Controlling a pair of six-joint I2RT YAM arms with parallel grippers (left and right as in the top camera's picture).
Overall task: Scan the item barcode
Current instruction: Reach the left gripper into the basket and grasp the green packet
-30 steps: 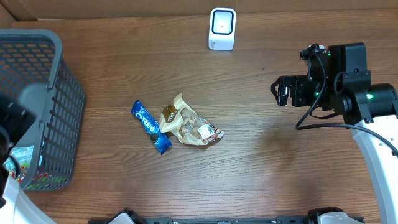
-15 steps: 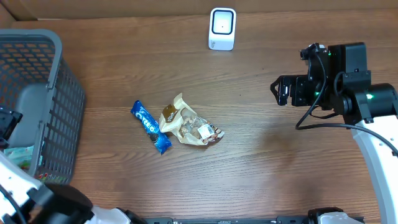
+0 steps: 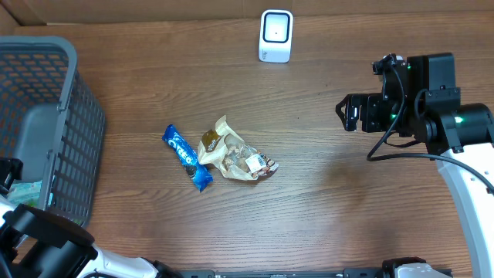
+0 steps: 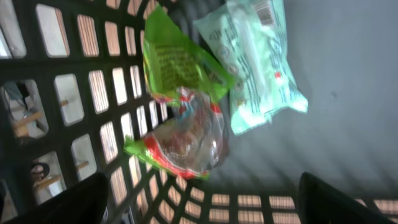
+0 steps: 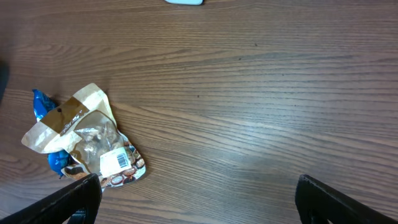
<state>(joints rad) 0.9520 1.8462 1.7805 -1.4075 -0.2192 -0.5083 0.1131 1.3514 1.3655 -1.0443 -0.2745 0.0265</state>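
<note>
**Left gripper** (image 4: 205,208): the jaws stood wide apart with nothing between them. It was held over the interior of the grey basket (image 3: 81,147) at the left end of the table (image 3: 324,208). Two items lay on the basket floor beneath it. One was a green snack bag (image 4: 180,118) with a clear window. The other was a pale mint packet (image 4: 258,62), touching the green bag along one edge.

**Right gripper** (image 3: 349,114): the jaws were fully spread and empty. It was held above bare wood at the right side of the table, well apart from all goods.

**Items for scanning:** a blue biscuit pack (image 3: 187,157) and a tan snack bag (image 3: 235,157) lay touching each other near the table centre. The blue pack was on the basket side. The right wrist view showed a white barcode label (image 5: 115,160) facing up on the tan bag.

**Barcode scanner** (image 3: 275,35): it stood upright at the far edge of the table, well apart from both items. Neither gripper touched any item
</note>
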